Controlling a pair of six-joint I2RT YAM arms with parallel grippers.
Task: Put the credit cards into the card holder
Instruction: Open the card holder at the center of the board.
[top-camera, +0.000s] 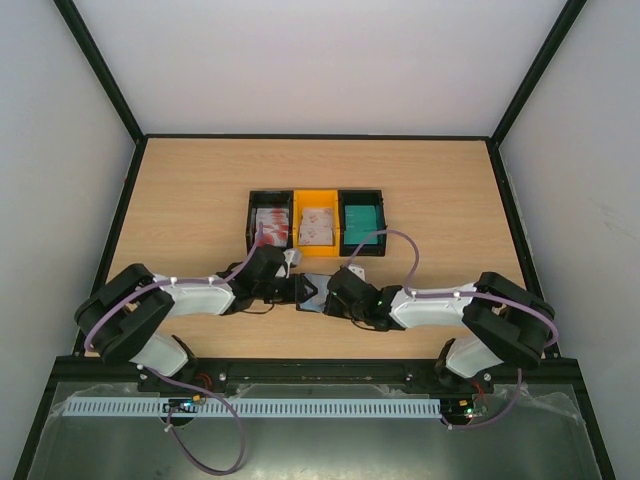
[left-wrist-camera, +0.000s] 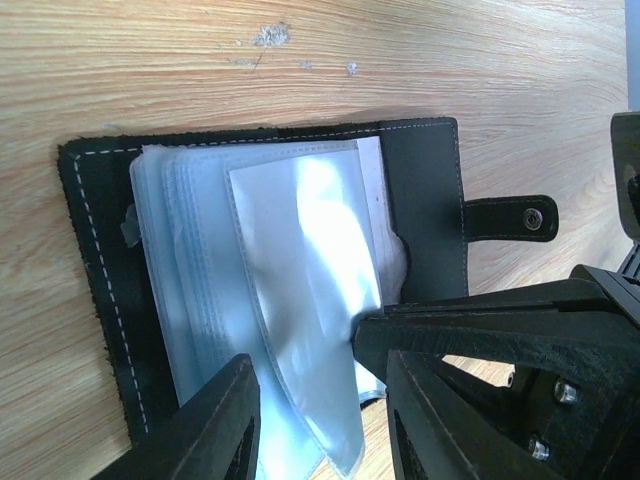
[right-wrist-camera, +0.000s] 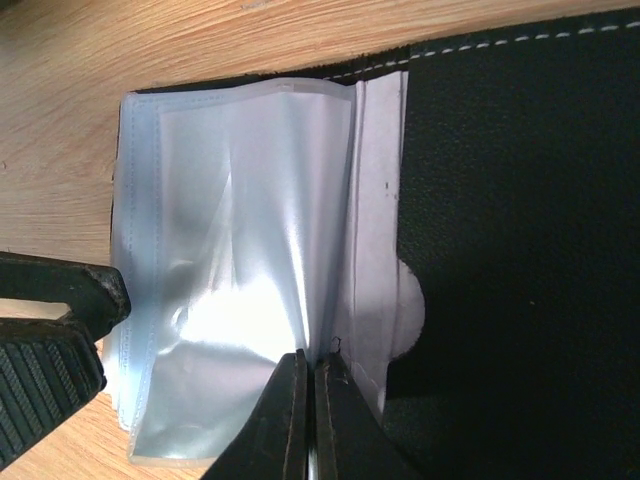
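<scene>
Top external view. Card holder (top-camera: 313, 291): lying open on tabletop (top-camera: 200, 200) between both arms, no card seen inside. Credit cards (top-camera: 361, 220): in three trays (top-camera: 317, 193) behind it, red-blotched, pale and teal. Right gripper (right-wrist-camera: 306, 375): jaws closed, pinching a clear sleeve (right-wrist-camera: 240, 250). Left gripper (top-camera: 288, 289): jaws partly apart, holding nothing. Judged: every insertion remains.

The card holder (left-wrist-camera: 430, 200) lies open on the wooden table (left-wrist-camera: 300, 60), snap strap (left-wrist-camera: 510, 217) pointing right. A clear sleeve (left-wrist-camera: 300, 280) is lifted off the stack of pockets and runs down between the spread fingers (left-wrist-camera: 215, 430) of my left gripper (left-wrist-camera: 320, 400). The right gripper (left-wrist-camera: 480, 320) reaches in from the right, its tip at the sleeve's edge.
</scene>
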